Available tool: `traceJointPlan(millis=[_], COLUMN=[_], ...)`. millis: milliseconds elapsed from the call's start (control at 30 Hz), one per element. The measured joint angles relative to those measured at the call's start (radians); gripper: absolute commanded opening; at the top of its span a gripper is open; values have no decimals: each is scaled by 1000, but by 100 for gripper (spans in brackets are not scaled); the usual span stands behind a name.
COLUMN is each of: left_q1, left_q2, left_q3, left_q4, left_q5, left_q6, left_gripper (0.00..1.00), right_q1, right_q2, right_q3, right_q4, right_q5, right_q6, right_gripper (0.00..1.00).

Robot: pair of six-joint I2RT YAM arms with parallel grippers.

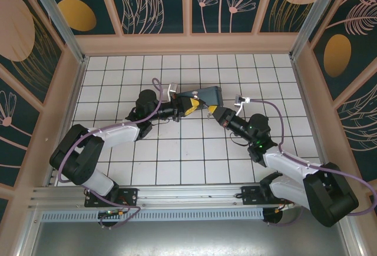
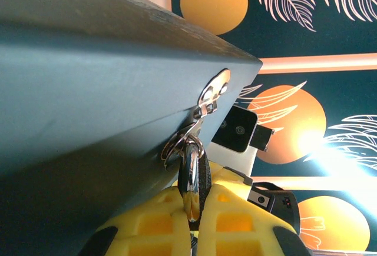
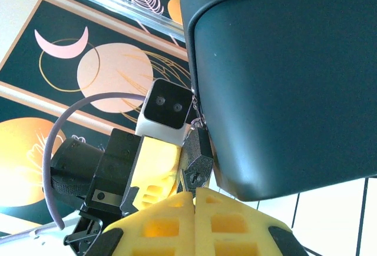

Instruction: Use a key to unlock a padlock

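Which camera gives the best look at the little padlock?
The left wrist view: the shiny metal padlock shows pinched between the left fingers. In the right wrist view the left fingertips mostly hide it. In the top view it is too small to tell.

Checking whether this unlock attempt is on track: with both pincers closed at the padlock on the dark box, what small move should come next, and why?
Probably a gentle twist of the right pincer. It is shut just beside the padlock, likely on the key, whose thin blade shows, while the left pincer clamps the padlock hanging from the hasp of the dark box.
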Motion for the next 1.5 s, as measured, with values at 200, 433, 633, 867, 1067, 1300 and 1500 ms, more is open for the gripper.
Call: traceJointPlan(millis=[200,433,633,867,1067,1300,1500], left_q1=[0,0,0,0,0,0,0], left_q2=[0,0,0,-10,-13,-15,-15], left_q3=[0,0,0,-7,-6,-6,-6], left_q4=[1,11,15,45,67,57,51], left_q5=[0,-7,-8,-8,-6,-7,-7], left_q6=[-2,-10,-11,-14,-35,-33,-28], left_gripper=[0,0,0,0,0,0,0], right_q1=[0,0,0,1,8,9,10], right_q2=[-55,-43,-30,-30,-31,-31,-33], right_q3=[-2,-8,-8,-8,-10,-10,-10], right_q4=[-17,-22,-22,-22,-22,-22,-22], right_q5=[17,18,18,18,18,18,17], right_q6=[-1,0,0,1,2,1,1], right_gripper=[0,0,0,0,0,0,0])
